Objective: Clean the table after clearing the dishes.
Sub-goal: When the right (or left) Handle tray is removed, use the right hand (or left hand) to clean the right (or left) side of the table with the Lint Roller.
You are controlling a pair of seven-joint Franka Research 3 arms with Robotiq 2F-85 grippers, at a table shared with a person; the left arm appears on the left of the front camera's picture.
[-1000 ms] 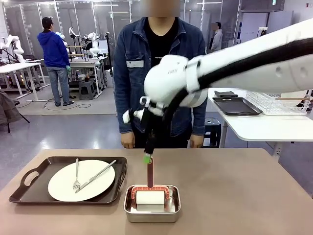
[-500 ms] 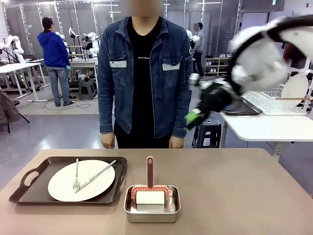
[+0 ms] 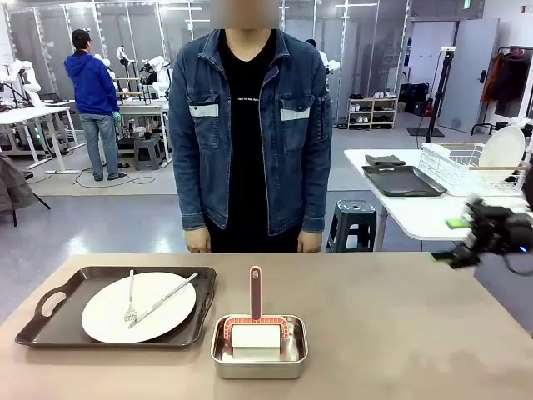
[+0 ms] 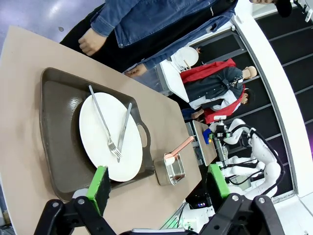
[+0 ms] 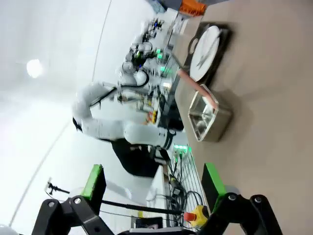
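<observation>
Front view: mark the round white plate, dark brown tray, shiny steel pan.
round white plate (image 3: 100, 315): front view, bare left part.
dark brown tray (image 3: 79, 285): front view, bare floor.
shiny steel pan (image 3: 258, 365): front view, near wall.

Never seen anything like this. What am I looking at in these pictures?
A robot with two arms shares a table with a person. One picture looks across the table from between the arms; the other two come from cameras on each wrist, hence the tilt. The green-tipped prongs are each arm's tool: left tool and right tool, both open, holding nothing. On the table: a tray with a plate, fork and knife, and a steel pan holding a pink-handled brush.
</observation>
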